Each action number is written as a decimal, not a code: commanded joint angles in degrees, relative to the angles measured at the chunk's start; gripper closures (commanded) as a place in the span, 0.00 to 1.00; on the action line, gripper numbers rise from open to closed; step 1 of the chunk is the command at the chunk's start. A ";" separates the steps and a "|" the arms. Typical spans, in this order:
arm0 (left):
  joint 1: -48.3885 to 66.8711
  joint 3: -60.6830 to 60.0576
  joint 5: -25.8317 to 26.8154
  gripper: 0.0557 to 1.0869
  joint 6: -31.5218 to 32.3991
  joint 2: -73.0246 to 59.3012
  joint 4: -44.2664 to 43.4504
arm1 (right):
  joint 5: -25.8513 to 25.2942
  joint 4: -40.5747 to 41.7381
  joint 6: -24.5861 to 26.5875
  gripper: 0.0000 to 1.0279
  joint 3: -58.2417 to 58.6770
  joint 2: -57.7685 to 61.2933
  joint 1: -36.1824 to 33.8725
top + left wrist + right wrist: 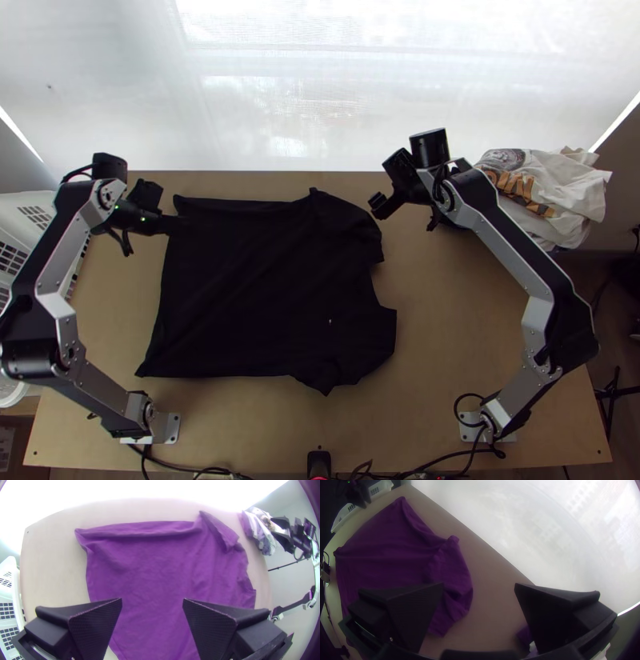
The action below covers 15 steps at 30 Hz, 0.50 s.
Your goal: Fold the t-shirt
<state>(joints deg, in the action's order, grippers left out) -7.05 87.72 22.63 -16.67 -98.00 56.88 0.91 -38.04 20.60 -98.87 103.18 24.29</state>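
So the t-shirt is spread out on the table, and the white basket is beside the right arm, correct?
No, the white basket is beside the left arm, as the top view shows. The t-shirt is indeed spread out on the table.

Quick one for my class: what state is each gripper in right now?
Left gripper: open, holding nothing, above the t-shirt.
Right gripper: open, holding nothing.
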 commanded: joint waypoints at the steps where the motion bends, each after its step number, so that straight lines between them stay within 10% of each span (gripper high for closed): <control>1: 3.09 16.16 -10.50 0.13 5.42 -18.90 -5.82 | -0.03 -0.01 0.23 0.05 -2.73 3.26 0.40; 15: 0.54 37.43 -19.91 0.14 8.67 -37.36 -6.43 | -0.03 -0.01 -0.03 0.05 -6.60 8.80 1.99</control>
<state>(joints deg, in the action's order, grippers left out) -5.85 116.44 5.56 -9.47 -127.50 50.41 0.89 -38.04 20.62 -103.66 109.65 25.43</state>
